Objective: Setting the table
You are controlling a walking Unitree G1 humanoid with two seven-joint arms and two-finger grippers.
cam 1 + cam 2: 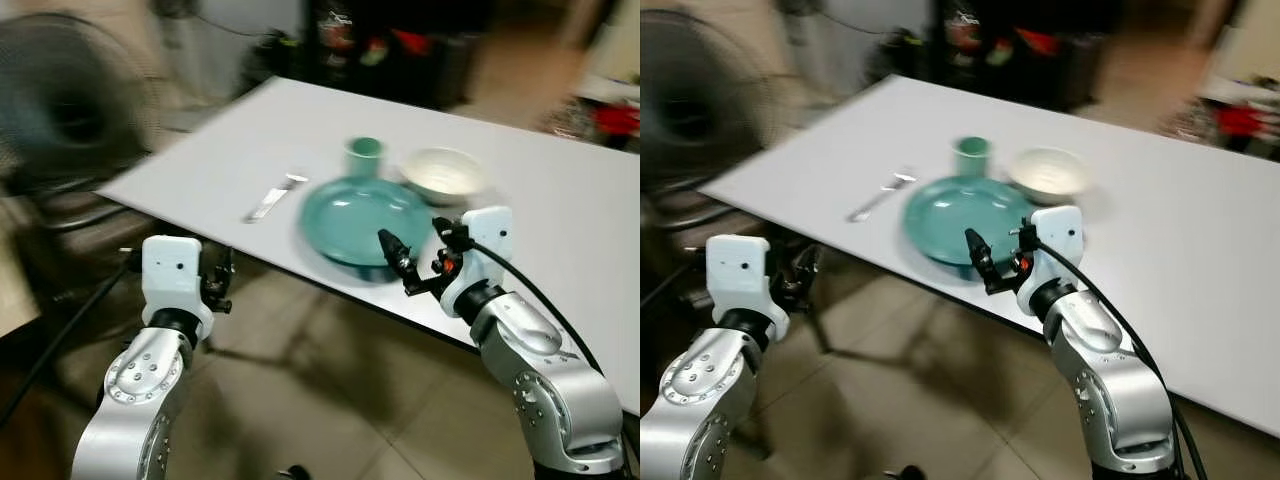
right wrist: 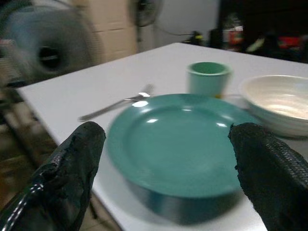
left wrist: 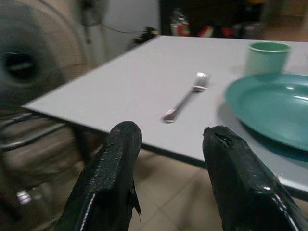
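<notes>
On the smooth white table sit a round glossy teal plate, teal cup, cream bowl and metal fork left. Right gripper at the near edge and left gripper out in front of it both gape empty.

A lived-in home dining spot; white table, standing fan, tiled floor, cluttered shelves behind

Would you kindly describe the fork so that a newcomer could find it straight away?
Start at the white table and find the big teal plate near its front edge. The fork lies flat on the bare tabletop to the robot's left of the plate, apart from it. It is the one thin silver thing; the cup and bowl behind the plate are round.
</notes>
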